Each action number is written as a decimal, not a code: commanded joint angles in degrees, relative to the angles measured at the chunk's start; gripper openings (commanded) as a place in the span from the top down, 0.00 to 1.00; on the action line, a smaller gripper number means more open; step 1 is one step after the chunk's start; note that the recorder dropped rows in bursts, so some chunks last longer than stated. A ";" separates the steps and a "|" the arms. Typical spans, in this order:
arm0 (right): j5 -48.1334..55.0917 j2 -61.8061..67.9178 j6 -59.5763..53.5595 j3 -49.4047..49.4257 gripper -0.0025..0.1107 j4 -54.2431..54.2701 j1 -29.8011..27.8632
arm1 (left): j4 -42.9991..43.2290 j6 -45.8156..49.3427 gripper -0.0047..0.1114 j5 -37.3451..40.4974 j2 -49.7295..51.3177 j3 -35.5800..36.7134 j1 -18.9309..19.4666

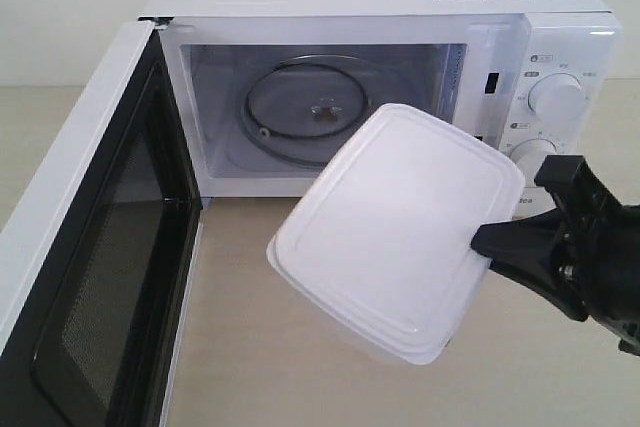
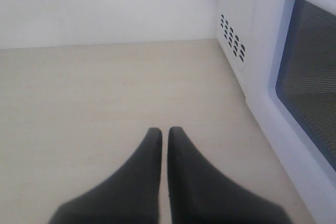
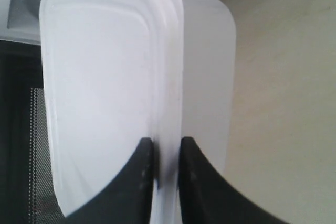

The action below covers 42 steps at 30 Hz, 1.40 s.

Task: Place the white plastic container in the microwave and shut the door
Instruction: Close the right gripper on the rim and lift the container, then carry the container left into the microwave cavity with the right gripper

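The white plastic container [image 1: 395, 230] hangs tilted in the air in front of the microwave [image 1: 380, 7], just outside its open cavity. My right gripper [image 1: 487, 241] is shut on the container's rim [image 3: 167, 108] at its right edge. The door [image 1: 95, 247] stands swung wide open at the left, its dark window facing inward. The glass turntable [image 1: 305, 110] lies bare inside. My left gripper [image 2: 164, 132] is shut on nothing and hovers over the table beside the door's outer face [image 2: 304, 77]; it is out of the exterior view.
The two round dials [image 1: 557, 97] sit on the microwave's right panel, right behind the container's far corner. Beige tabletop [image 1: 250, 347] stretches in front of the microwave. Vent holes [image 2: 232, 36] show on the microwave's side.
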 commanded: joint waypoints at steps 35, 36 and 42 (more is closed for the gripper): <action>-61.49 8.85 81.23 -0.14 0.98 -49.01 44.21 | 0.14 -0.49 0.92 0.09 -0.17 0.24 0.15; -62.26 9.69 81.43 -0.52 0.98 -49.01 44.21 | 0.14 -0.49 0.92 0.09 -0.17 0.24 0.15; -64.04 14.98 81.58 -4.09 0.98 -49.16 44.21 | 0.14 -0.49 0.92 0.09 -0.17 0.24 0.15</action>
